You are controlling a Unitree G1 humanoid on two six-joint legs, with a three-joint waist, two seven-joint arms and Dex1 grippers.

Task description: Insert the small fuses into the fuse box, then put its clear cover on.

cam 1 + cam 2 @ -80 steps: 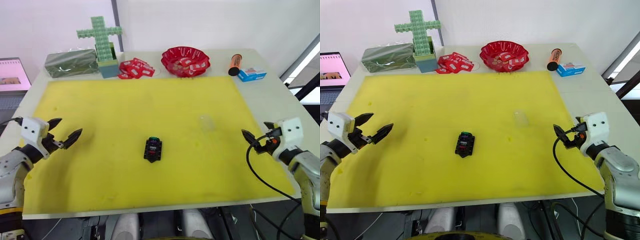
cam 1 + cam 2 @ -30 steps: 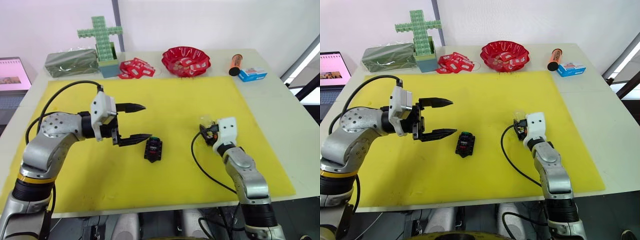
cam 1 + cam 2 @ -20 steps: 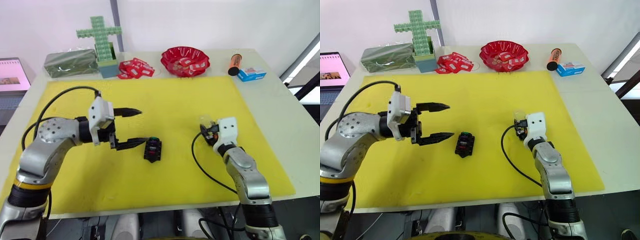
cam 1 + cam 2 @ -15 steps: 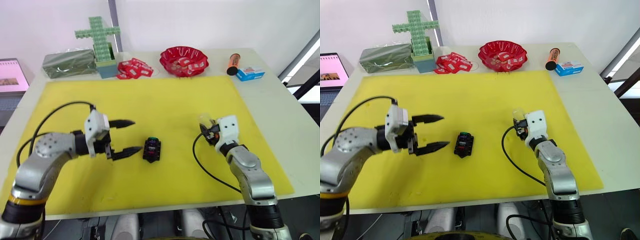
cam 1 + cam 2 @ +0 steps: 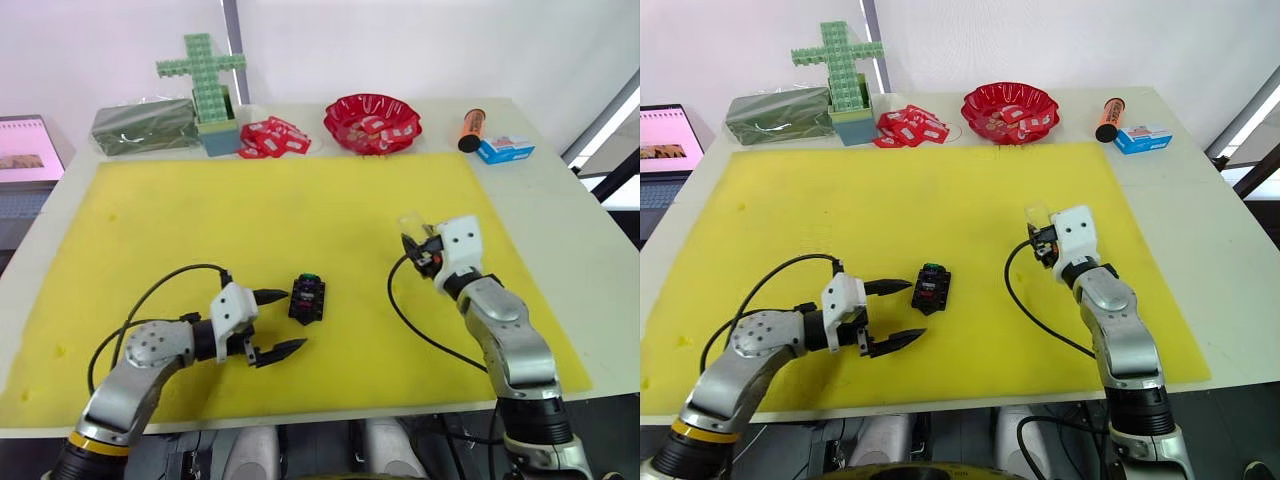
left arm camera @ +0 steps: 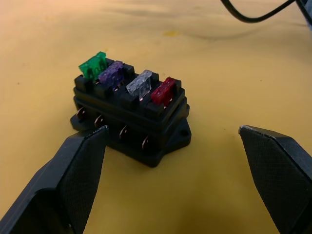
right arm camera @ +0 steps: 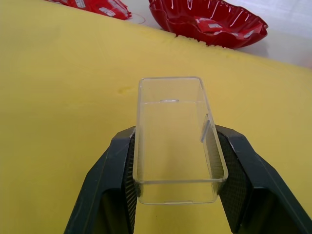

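Left gripper [image 5: 278,322]: spread wide, nothing held, set just beside the fuse box [image 5: 306,299] on the yellow mat [image 5: 300,200]. Four small fuses [image 6: 127,81] are seated in the box. Right gripper [image 7: 174,168]: clamped on the clear cover [image 7: 174,138].

We see bare yellow foam mat [image 5: 300,210] all around the small black ridged fuse box [image 5: 306,298], except at its eight o'clock, where the left gripper [image 5: 275,323] hangs with fingers spread wide; the right gripper's trailing black cable [image 5: 420,325] curves at three o'clock.
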